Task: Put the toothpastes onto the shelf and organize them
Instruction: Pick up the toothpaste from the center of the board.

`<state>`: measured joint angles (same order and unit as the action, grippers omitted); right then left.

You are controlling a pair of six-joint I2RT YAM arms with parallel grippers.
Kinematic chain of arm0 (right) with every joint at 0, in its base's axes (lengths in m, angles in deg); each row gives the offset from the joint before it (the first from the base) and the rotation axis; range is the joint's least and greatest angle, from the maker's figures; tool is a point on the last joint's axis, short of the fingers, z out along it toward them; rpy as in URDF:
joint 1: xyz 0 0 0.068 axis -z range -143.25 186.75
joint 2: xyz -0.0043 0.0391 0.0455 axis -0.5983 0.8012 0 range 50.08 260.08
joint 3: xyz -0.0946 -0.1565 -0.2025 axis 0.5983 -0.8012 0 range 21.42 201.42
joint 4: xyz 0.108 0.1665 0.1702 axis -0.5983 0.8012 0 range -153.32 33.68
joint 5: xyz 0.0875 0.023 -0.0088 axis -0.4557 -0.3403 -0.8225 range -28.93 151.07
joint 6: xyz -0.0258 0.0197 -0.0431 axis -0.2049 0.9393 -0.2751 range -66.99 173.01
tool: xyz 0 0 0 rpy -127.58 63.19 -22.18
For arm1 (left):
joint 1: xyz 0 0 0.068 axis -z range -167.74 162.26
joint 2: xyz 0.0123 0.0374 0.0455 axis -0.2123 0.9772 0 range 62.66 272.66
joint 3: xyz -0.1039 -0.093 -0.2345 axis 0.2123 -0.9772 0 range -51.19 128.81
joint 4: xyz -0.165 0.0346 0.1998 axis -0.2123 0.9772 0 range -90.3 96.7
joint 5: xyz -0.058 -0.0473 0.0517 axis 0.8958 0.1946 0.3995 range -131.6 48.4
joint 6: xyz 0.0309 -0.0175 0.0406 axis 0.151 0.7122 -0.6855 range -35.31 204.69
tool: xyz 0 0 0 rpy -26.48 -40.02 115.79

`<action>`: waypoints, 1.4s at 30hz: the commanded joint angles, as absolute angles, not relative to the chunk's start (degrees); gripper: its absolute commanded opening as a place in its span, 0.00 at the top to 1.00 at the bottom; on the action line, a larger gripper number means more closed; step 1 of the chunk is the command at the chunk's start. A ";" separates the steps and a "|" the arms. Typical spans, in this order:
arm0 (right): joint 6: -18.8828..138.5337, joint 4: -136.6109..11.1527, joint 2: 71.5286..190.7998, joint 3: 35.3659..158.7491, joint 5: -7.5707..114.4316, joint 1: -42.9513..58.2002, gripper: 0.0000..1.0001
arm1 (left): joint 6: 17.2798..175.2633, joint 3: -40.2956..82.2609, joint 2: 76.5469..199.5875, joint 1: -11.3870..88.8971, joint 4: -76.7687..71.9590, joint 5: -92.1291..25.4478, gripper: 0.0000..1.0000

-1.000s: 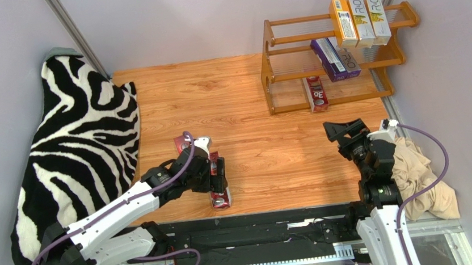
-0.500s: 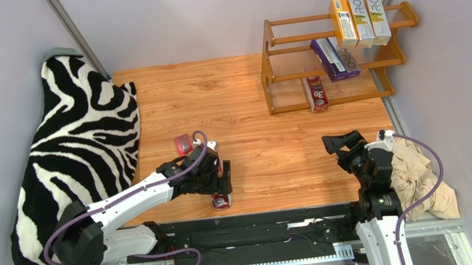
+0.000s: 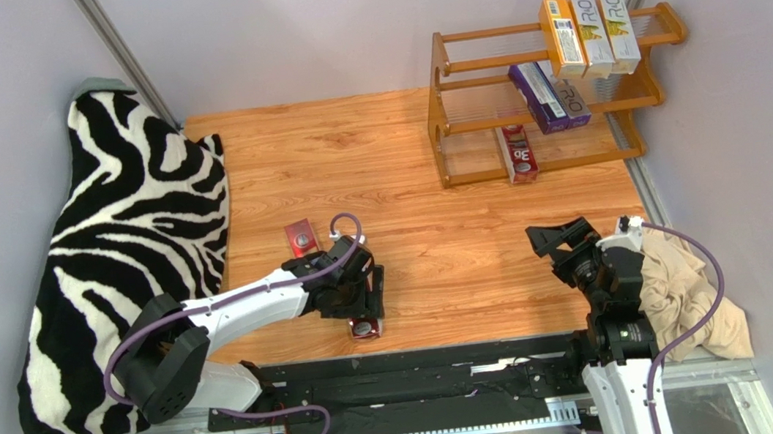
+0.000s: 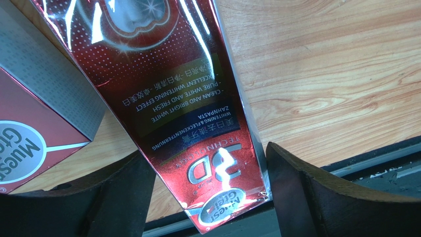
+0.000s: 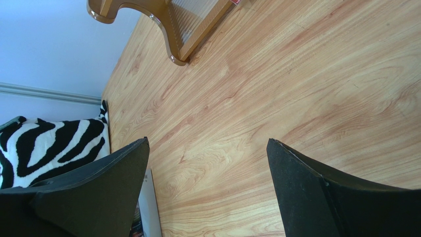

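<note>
**Left claw astride a red toothpaste carton at the near edge**

Close to the near edge of the wooden surface, a red toothpaste carton lies flat with its printed face up. One end reaches almost to the surface's edge. The left claw is lowered over it. In the left wrist view its dark fingers stand one on each long side of the carton, close against the edges. They are only now closing on it.

A second red carton sits just beyond the left arm, beside the first one.

On the right, the right claw hangs above bare wood with its jaws spread wide and nothing between them. A crumpled beige cloth is bunched against that arm at the right edge. A zebra-striped cloth is draped along the left side.

The orange-brown wooden shelf stands in the far right corner.
- **Bottom tier:** one red carton.
- **Middle tier:** two purple cartons, side by side.
- **Top tier:** an orange-yellow carton at the left, with two paler cartons pressed up beside it.
</note>
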<state>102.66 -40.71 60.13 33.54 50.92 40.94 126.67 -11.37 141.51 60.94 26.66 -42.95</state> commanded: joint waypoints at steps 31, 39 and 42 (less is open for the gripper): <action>101.70 -36.96 58.00 35.48 42.44 40.53 0.07 | 125.91 -8.38 133.08 62.18 33.45 -48.19 1.00; 104.77 -37.40 55.53 37.06 39.80 37.81 0.07 | 125.12 -7.77 124.28 63.14 34.15 -46.09 1.00; 106.70 -38.80 55.79 37.16 39.98 34.47 0.07 | 124.86 -7.68 121.73 63.32 34.06 -45.03 1.00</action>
<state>103.84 -36.19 56.21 34.61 41.48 37.64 126.17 -10.24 125.07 62.73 34.59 -46.53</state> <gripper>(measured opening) 0.934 0.728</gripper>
